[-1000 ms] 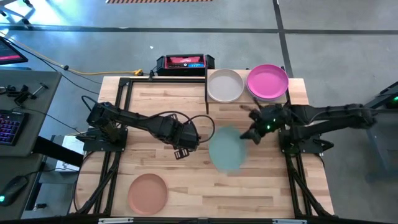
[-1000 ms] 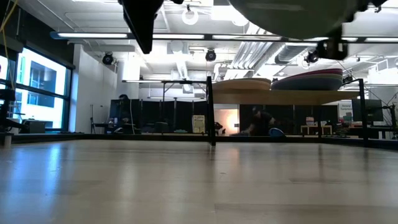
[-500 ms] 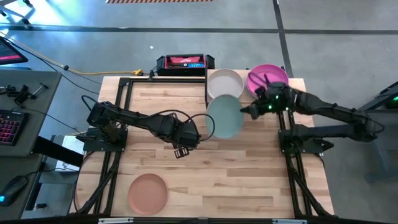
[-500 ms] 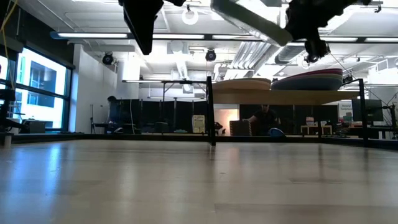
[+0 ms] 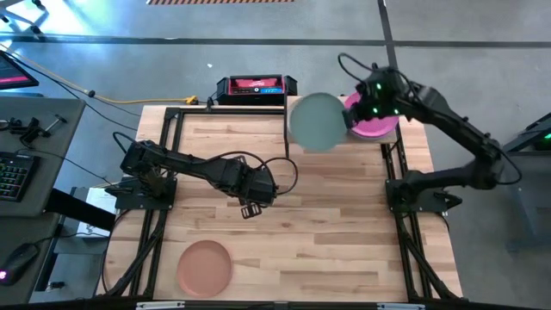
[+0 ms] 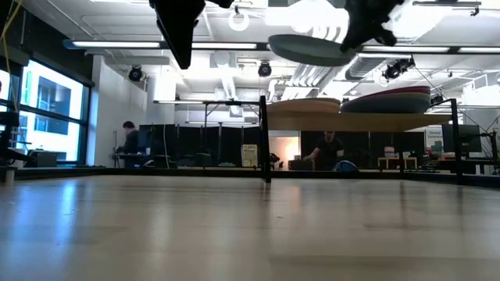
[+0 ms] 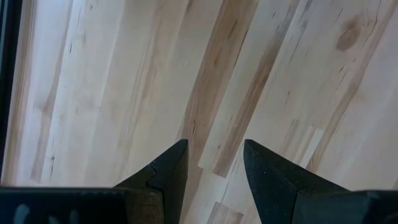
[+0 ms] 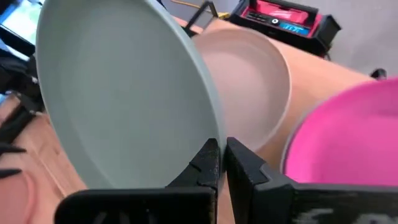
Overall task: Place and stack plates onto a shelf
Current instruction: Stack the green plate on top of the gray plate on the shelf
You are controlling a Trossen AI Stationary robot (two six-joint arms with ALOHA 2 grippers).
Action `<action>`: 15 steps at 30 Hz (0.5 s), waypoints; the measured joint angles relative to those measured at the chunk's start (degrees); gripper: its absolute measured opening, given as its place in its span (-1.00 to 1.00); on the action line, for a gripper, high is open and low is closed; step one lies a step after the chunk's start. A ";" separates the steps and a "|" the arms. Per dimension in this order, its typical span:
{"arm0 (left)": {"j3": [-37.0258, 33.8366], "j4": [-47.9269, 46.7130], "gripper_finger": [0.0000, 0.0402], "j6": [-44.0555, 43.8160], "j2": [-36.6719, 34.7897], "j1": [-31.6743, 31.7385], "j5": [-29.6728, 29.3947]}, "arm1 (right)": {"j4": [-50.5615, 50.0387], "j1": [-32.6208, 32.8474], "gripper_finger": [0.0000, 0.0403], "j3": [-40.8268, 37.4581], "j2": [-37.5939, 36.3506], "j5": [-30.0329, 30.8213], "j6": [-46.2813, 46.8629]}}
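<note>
Pinching the rim of the green plate (image 5: 314, 123), our right gripper (image 5: 351, 121) holds it above the cream plate (image 8: 249, 87) on the shelf (image 6: 367, 121). We should level and centre it before lowering. Our left gripper (image 5: 251, 207) waits spread over the table (image 5: 327, 241).

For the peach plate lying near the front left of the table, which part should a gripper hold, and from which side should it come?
Probably the raised rim of the peach plate. It lies flat and shallow, so one finger goes inside the rim and one outside, coming from above. The open left gripper, hovering toward the table's middle, is the nearer one.
</note>
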 joint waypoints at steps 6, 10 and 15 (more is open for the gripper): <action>0.00 0.00 -0.28 -0.39 0.00 0.00 0.02 | -1.63 -5.48 -1.00 6.25 7.49 -5.74 -1.90; 0.00 0.02 -0.28 -0.39 0.00 0.00 0.02 | -4.86 -8.08 -1.00 10.10 12.43 -5.92 -3.15; 0.00 0.02 -0.28 -0.49 0.00 0.00 0.03 | -8.15 -9.73 -1.00 13.42 17.20 -5.70 -4.47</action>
